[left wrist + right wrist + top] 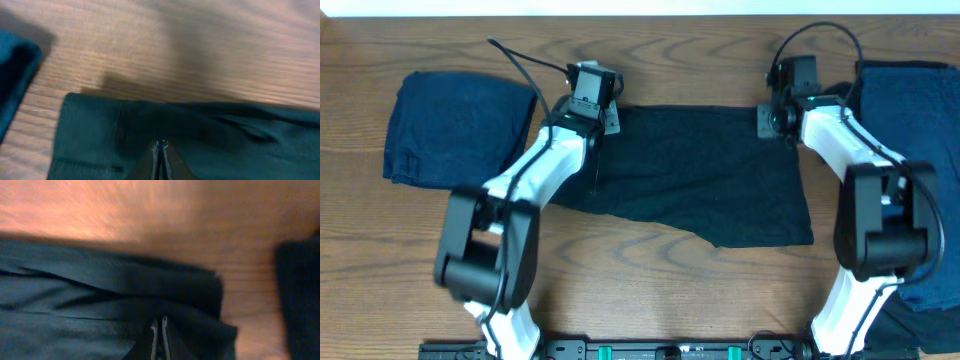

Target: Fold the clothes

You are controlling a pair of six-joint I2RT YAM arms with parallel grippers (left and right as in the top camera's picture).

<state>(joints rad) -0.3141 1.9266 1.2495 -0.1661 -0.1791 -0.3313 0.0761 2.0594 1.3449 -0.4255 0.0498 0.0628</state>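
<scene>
Your left gripper [603,120] and right gripper [769,121] are each shut and empty above a far corner of the black garment [700,175]. A folded navy garment [460,128] lies to its left.

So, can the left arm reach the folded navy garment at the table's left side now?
Probably yes: the folded navy garment lies uncovered nearby, and the left pincer seems shut but empty, so it has nothing to release first.
</scene>
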